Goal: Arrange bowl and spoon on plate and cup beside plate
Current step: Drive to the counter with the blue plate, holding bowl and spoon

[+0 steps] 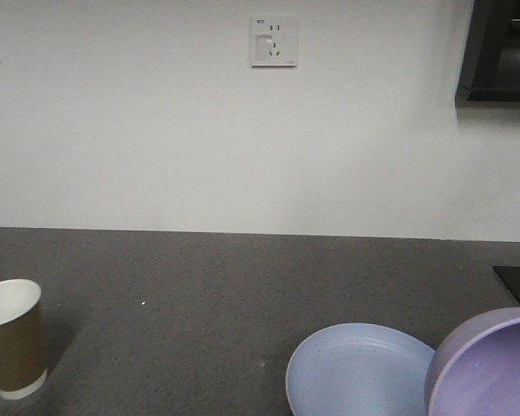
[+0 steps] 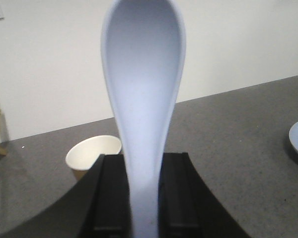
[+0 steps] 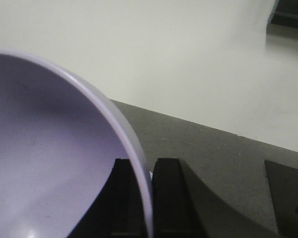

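Note:
My left gripper (image 2: pixel 145 198) is shut on the handle of the pale blue spoon (image 2: pixel 144 99), whose scoop stands up in front of the left wrist view. The cup (image 1: pixel 13 347), brown outside and cream inside, stands on the dark counter at the left; it shows again as the cup (image 2: pixel 92 156) behind my left fingers. The light blue plate (image 1: pixel 357 373) lies at the front right. My right gripper (image 3: pixel 144 198) is shut on the rim of the lavender bowl (image 3: pixel 44 163), which hangs tilted just right of the plate as the bowl (image 1: pixel 490 368).
The dark grey counter (image 1: pixel 199 295) runs back to a white wall with a socket (image 1: pixel 274 41). A black flat thing (image 1: pixel 518 284) lies at the counter's right edge. A dark cabinet (image 1: pixel 498 48) hangs at the top right.

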### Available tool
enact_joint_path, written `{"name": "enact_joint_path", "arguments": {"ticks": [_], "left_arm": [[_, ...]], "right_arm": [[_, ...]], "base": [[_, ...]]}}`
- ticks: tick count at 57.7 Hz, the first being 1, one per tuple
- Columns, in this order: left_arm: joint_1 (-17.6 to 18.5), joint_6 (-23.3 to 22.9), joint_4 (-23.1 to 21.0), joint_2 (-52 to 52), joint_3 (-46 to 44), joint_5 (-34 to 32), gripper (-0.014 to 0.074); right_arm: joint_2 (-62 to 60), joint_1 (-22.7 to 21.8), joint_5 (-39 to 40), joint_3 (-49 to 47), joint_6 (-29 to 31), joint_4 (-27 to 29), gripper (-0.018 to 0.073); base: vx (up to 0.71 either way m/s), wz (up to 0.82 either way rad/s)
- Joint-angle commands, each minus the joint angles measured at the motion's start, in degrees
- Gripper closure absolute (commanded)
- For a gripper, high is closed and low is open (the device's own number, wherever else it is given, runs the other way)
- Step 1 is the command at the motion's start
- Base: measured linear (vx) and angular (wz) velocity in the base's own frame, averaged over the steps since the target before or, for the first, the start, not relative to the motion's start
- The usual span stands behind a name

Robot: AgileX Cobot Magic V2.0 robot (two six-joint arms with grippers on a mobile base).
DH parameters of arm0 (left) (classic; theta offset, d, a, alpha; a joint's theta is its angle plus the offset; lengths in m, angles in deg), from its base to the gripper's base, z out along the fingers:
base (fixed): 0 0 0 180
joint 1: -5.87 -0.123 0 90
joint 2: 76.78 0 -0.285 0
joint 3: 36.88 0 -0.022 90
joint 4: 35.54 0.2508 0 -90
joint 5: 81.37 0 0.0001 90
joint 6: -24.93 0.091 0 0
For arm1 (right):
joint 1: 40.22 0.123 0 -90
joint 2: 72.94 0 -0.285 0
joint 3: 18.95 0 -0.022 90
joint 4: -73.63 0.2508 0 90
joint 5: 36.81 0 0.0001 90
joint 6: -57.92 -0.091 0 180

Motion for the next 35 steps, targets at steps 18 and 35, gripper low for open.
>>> {"name": "enact_joint_path", "arguments": {"ticks": [18, 35], "left_arm": [[0.42, -0.33, -1.00, 0.56, -1.35, -4.20, 0.0596], [0.42, -0.33, -1.00, 0.56, -1.35, -4.20, 0.0596]], "right_arm": [[0.29, 0.03, 3.50, -1.82, 0.22, 1.63, 0.0568], [0.29, 0.03, 3.55, -1.82, 0.22, 1.63, 0.0568]], "base": [[0.25, -0.20], [0.16, 0.08]]}}
